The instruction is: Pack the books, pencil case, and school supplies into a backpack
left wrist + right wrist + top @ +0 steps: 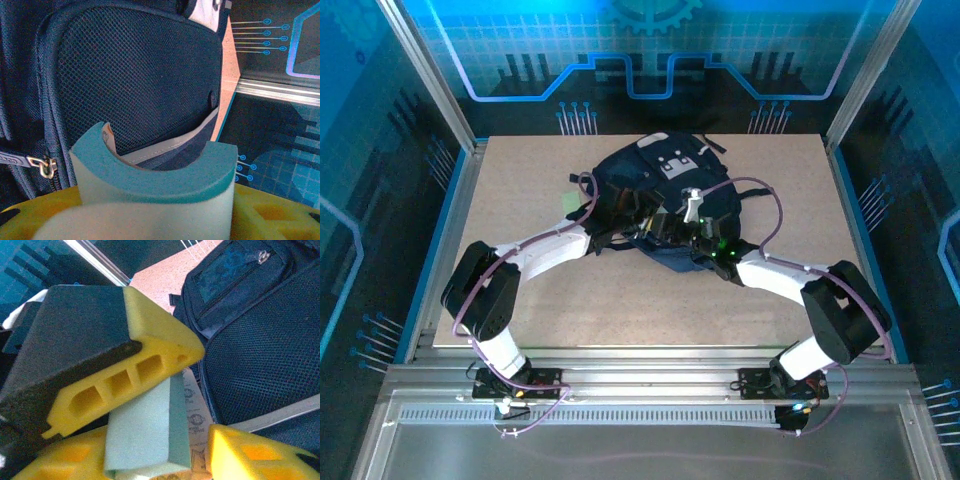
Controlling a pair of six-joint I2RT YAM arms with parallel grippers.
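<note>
Left wrist view: the left claw is clamped on the pad, which is bowed into an arch between the yellow fingers. The pad has a teal face and a pale green body, and looks soft and foamy; it gives readily under the squeeze.

Right claw: its jaws stand apart on either side of the same pad. One finger is against the pad and a gap shows at the other. No grip is confirmed.

Location: the pad is held off the tabletop at the near side of the backpack, just before its mesh panel and the grey-edged pocket mouth. It is not yet inside.

A strip of printed paper lies between the pad and the mesh. It may be a book, but I cannot tell.

A small lime-green patch lies at the backpack's left edge, too small to identify.

Progress, as a judgement: late stage. The books and the pencil case are presumed packed, unconfirmed. Outstanding items are seating the pad, accounting for the lime-green item, and closing the zip.

Backpack: dark navy, slumped flat, with its white patch on the far side.
</note>
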